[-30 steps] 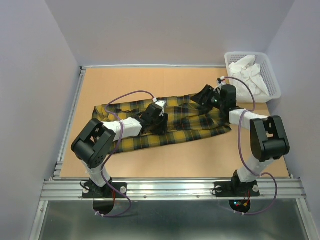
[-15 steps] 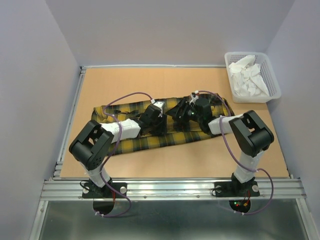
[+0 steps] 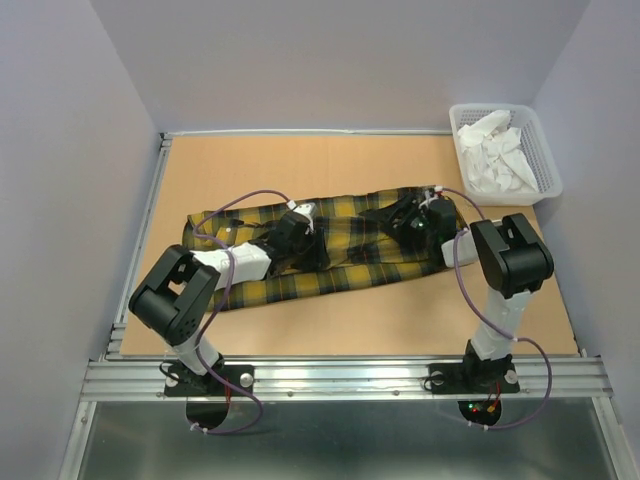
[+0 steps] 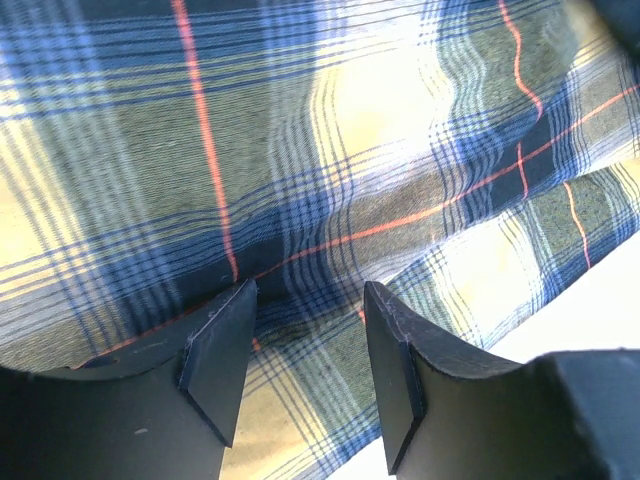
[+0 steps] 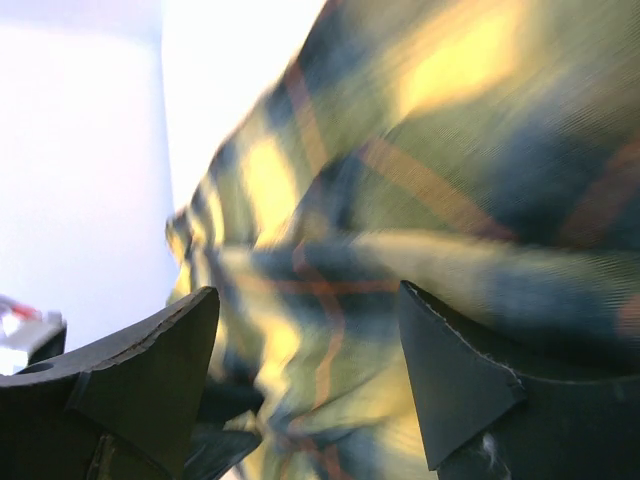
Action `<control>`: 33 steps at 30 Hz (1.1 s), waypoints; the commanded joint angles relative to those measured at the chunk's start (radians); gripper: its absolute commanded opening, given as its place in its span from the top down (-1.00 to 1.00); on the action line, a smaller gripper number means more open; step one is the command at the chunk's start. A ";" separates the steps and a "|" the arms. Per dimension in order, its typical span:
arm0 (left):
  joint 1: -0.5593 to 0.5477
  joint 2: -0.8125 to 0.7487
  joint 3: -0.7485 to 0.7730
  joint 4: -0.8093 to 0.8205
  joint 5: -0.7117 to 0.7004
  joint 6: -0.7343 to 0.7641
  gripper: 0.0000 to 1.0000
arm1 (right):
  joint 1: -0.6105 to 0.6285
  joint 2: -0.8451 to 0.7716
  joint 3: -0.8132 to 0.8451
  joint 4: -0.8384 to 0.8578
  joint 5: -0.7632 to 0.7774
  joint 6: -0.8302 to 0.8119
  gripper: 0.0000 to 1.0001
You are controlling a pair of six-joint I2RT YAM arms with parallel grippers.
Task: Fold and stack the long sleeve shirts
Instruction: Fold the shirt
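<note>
Both my grippers are down over the plaid shirt [image 3: 345,268], jaws parted.
The shirt lies spread left to right across the middle of the table [image 3: 300,160], its right end close to the white basket [image 3: 548,186] in the far right corner; my left gripper [image 4: 307,295] stands about half open just above a crease in the cloth; my right gripper [image 5: 307,295] gapes wider over the shirt's right end; I see nothing pinched in either, though the right wrist view is blurred.

A white basket [image 3: 541,152] blocks the table's [image 3: 300,165] far-right corner.
</note>
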 commanded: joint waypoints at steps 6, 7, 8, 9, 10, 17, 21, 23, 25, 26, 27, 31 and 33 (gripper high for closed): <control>0.016 -0.061 -0.044 -0.238 -0.002 0.011 -0.30 | -0.163 -0.046 0.029 -0.147 0.016 -0.193 -0.56; 0.016 -0.075 -0.030 -0.261 -0.002 0.014 -0.37 | -0.163 -0.075 0.055 -0.188 0.019 -0.239 -0.56; 0.016 -0.089 0.002 -0.273 -0.002 0.020 -0.42 | -0.162 -0.130 0.066 -0.275 0.028 -0.259 -0.56; 0.016 -0.121 0.022 -0.304 -0.006 0.031 -0.52 | -0.163 -0.166 0.076 -0.322 0.067 -0.279 -0.56; 0.018 -0.136 0.045 -0.304 -0.011 0.037 -0.52 | -0.163 -0.198 0.087 -0.372 0.091 -0.305 -0.56; 0.093 -0.213 0.277 -0.453 -0.106 0.109 -0.85 | -0.163 -0.450 0.139 -0.754 0.232 -0.425 -0.57; 0.214 -0.198 0.324 -0.470 -0.182 0.117 -0.86 | -0.155 -0.559 0.127 -0.968 0.241 -0.428 -0.44; 0.290 -0.172 0.323 -0.458 -0.202 0.100 -0.85 | -0.145 -0.624 0.107 -1.024 0.258 -0.440 -0.28; 0.323 -0.138 0.323 -0.439 -0.212 0.080 -0.84 | -0.137 -0.658 0.092 -1.102 0.279 -0.445 -0.09; 0.346 -0.124 0.325 -0.422 -0.218 0.080 -0.83 | -0.126 -0.684 0.077 -1.142 0.292 -0.447 -0.04; 0.352 -0.092 0.337 -0.413 -0.224 0.078 -0.83 | -0.119 -0.694 0.070 -1.156 0.292 -0.442 0.01; 0.387 0.009 0.389 -0.401 -0.239 0.085 -0.83 | -0.044 -0.698 0.037 -1.184 0.332 -0.411 0.01; 0.409 0.044 0.407 -0.392 -0.239 0.083 -0.82 | -0.021 -0.657 0.032 -1.182 0.349 -0.387 0.01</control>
